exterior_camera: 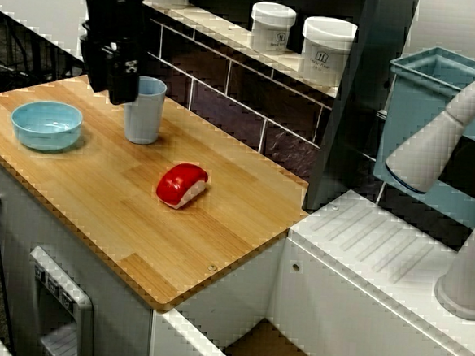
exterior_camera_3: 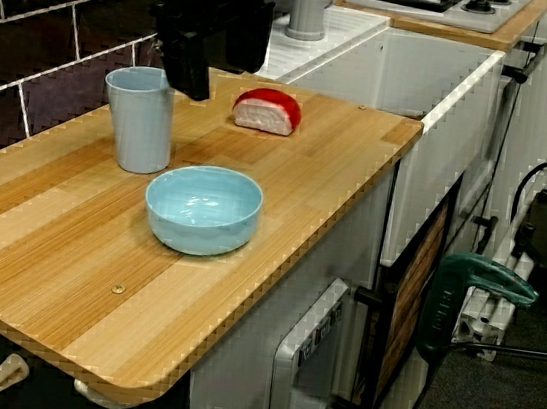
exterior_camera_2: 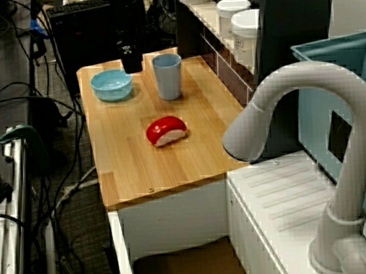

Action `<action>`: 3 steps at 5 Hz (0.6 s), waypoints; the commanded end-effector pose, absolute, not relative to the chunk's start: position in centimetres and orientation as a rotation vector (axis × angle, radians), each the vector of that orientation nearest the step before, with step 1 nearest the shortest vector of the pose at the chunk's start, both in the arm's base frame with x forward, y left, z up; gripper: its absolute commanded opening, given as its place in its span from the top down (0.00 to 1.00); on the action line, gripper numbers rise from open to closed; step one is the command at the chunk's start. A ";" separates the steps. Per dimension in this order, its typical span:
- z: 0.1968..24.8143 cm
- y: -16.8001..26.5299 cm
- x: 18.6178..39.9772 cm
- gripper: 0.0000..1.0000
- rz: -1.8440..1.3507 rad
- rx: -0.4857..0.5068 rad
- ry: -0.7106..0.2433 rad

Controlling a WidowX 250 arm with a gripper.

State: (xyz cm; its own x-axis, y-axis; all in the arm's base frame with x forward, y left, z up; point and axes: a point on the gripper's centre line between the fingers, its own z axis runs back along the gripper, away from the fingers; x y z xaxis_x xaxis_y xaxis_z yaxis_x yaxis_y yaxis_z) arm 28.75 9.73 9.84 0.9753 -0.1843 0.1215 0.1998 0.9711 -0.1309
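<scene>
Black, boxy gripper [exterior_camera: 123, 95] hangs above the counter [exterior_camera: 120, 219], just beside the cup [exterior_camera: 144, 110]. In the view from the sink end we see a narrow gap between the two. Its fingers read as one dark block in that view, but as two separate tips in the other two. The jaws stand well open, and they do not have hold of anything.

Cup: pale blue, smooth, matte, a plain tapered cylinder. It stands upright towards the back of the counter, near the tiled wall [exterior_camera: 227, 92].

Bowl [exterior_camera: 46, 124]: lighter blue, round, shallow and glossy inside. It sits near the cup towards the counter's outer end, apart from it.

A domed red piece with a white underside [exterior_camera: 181, 185] lies on its side mid-counter, well apart from the cup.

Counter is wood laid in light and honey strips, with rounded corners. The wall has dark glossy tiles and pale grout. Two white lidded tubs [exterior_camera: 327, 50] sit on the ledge above. A grey curved faucet [exterior_camera: 453, 128] stands over the ribbed white drainboard [exterior_camera: 379, 245].
</scene>
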 end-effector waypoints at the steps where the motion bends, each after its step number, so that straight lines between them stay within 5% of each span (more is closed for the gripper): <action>1: 9.2 12.3 26.6 0.00 -0.186 -0.099 -0.122; 3: 8.2 12.7 25.3 0.00 -0.182 -0.083 -0.077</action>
